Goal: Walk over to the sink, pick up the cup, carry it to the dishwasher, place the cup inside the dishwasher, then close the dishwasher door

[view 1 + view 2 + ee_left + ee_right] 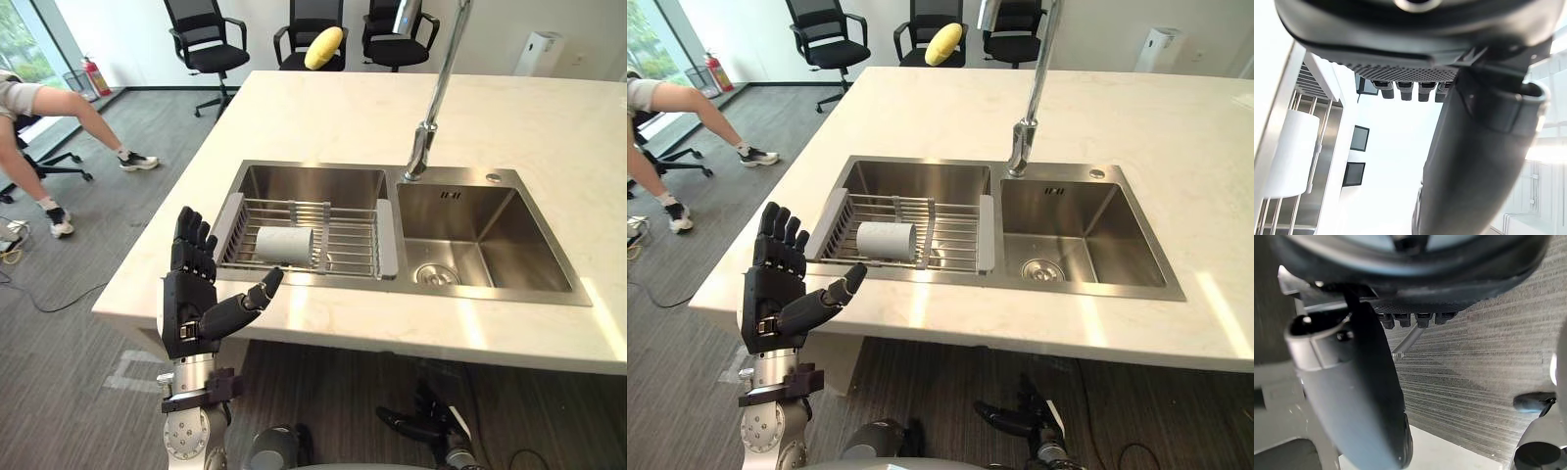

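Observation:
A white cup (284, 245) lies on its side on a wire drying rack (343, 230) set across the left basin of a steel double sink (465, 245). My left hand (191, 294) is raised upright at the counter's front edge, just left of and nearer than the rack, open, fingers straight and thumb pointing toward the cup, touching nothing. The left wrist view shows the cup (1290, 152) on the rack bars beyond the open hand (1474, 161). My right hand (431, 423) hangs low below the counter edge, open over grey carpet (1488, 342).
A tall faucet (436, 88) rises between the basins. The pale stone counter (549, 127) stretches back and right. Black office chairs (208, 39) and a yellow object (323, 47) stand beyond it. A seated person (59, 108) is at the far left by a fire extinguisher (96, 76).

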### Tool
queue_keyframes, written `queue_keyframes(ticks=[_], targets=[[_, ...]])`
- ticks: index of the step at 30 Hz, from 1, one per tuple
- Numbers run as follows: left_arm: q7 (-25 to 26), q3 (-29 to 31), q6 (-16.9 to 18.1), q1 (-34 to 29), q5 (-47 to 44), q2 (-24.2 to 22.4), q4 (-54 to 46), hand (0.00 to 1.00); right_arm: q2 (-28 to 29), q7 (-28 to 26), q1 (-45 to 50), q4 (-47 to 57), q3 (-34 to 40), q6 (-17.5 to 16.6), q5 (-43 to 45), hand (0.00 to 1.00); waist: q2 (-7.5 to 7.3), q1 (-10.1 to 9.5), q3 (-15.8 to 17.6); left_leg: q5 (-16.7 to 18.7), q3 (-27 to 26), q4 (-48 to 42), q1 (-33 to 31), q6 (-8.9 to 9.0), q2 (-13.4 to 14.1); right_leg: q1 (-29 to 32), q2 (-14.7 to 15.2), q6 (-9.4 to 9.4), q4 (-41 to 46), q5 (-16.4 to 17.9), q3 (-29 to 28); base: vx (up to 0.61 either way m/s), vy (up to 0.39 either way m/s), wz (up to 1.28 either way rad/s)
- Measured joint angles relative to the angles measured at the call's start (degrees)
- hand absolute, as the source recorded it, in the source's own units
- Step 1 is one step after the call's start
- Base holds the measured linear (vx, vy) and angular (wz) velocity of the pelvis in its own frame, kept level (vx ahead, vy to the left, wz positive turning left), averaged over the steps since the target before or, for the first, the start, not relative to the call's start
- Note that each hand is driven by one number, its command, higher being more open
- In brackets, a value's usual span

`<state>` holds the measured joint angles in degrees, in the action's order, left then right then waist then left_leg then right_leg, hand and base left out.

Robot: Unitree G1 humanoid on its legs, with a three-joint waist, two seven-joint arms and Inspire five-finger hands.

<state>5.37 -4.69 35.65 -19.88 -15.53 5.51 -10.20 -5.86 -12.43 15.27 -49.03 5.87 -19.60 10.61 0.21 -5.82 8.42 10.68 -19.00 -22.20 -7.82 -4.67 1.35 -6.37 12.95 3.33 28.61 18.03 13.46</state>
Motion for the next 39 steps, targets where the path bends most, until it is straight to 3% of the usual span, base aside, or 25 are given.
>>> queue_keyframes(ticks=[2,4,7,8,9,10,12,15,18,29,39], targets=[[1.54,-0.28,-0.87,-0.23,1.41,1.05,-1.27,1.00,0.18,-0.64,0.36,-0.72,0.25,0.00,-0.99,1.00,-0.08,-0.26,-0.10,1.23,-0.97,0.51,3.37,-0.87,-0.94,2.42,2.97,0.98,8.73,-0.50,0.10,0.29,0.138,-0.22],[2.26,-0.56,-1.21,-0.24,2.58,1.55,-1.99,1.00,0.54,-1.34,0.60,-1.29,0.76,-0.30,-1.62,1.00,-0.17,0.20,-1.27,1.43,-1.00,2.77,5.83,-0.86,-1.19,3.72,3.57,0.97,11.12,-0.45,2.14,0.30,0.095,-0.04],[3.36,-0.94,-2.32,1.18,4.33,2.81,-2.48,1.00,1.18,-1.69,0.69,-1.92,1.06,-1.79,-1.80,1.00,0.19,0.46,-2.19,1.00,0.13,5.01,7.36,-0.10,-0.39,5.72,2.73,0.63,5.55,-0.03,5.34,0.18,-0.013,0.15],[3.38,-1.07,-3.40,2.08,4.32,3.21,-2.46,1.00,1.24,-1.87,0.67,-2.04,1.25,-1.91,-1.82,1.00,-0.30,0.73,-2.84,0.75,0.81,5.29,7.13,0.38,-0.18,6.46,2.18,0.71,1.31,-0.21,5.51,0.09,-0.073,0.24],[3.39,-1.17,-4.20,2.87,4.32,3.59,-2.39,1.00,1.25,-2.01,0.68,-2.22,1.30,-1.92,-1.82,1.00,-0.48,0.83,-2.96,0.69,1.27,5.21,6.85,0.83,-0.28,6.74,1.98,0.16,-2.30,-1.64,5.55,0.10,-0.170,0.25],[3.37,-1.18,-5.02,3.43,4.33,3.79,-2.14,1.00,1.32,-2.17,0.69,-2.75,1.39,-1.89,-1.83,1.00,-1.41,0.84,-3.50,0.79,1.59,4.86,6.55,1.48,-0.66,7.31,1.99,1.63,-5.66,-5.30,5.36,0.06,-0.134,0.22],[3.08,-1.54,-5.97,3.46,4.29,2.75,-0.48,1.00,1.17,-2.28,0.86,-3.63,2.84,-1.65,-1.82,1.00,-0.23,1.07,-4.72,0.45,2.39,5.19,6.31,2.78,0.36,5.92,0.43,3.34,-8.85,-5.95,5.79,0.06,-0.190,0.13],[1.52,-2.41,-6.46,3.42,4.73,1.01,-0.16,1.00,0.35,-2.15,0.98,-3.88,3.30,-0.80,-1.85,1.00,0.89,0.74,-5.52,-1.26,3.16,7.95,6.77,4.75,1.92,4.47,-2.06,2.07,-12.37,-7.13,7.01,0.03,-0.173,0.06],[0.67,-3.87,-6.65,3.51,9.89,0.85,-0.14,1.00,0.30,-2.08,1.47,-5.05,5.20,-0.50,-1.85,1.00,0.69,0.60,-6.03,-3.63,4.12,11.83,8.26,5.47,1.70,3.60,-2.77,1.59,-13.63,-7.27,8.07,0.05,-0.114,0.13],[-0.97,-8.70,-12.39,7.06,19.63,7.47,5.95,1.00,0.77,-3.40,2.17,-6.95,7.43,0.32,-3.33,1.00,1.07,2.20,-7.33,-9.27,5.50,21.85,12.84,5.35,0.14,1.96,-2.95,1.32,-15.06,-7.50,9.72,0.00,-0.018,0.07],[1.71,-11.29,-16.07,10.37,22.39,11.87,11.20,1.00,0.70,-4.25,1.21,-10.22,9.66,0.38,-4.06,1.00,0.94,4.06,-7.27,-12.39,5.50,27.11,15.62,5.38,0.04,1.70,-3.87,0.93,-14.85,-7.51,9.48,-0.02,-0.006,0.00]])
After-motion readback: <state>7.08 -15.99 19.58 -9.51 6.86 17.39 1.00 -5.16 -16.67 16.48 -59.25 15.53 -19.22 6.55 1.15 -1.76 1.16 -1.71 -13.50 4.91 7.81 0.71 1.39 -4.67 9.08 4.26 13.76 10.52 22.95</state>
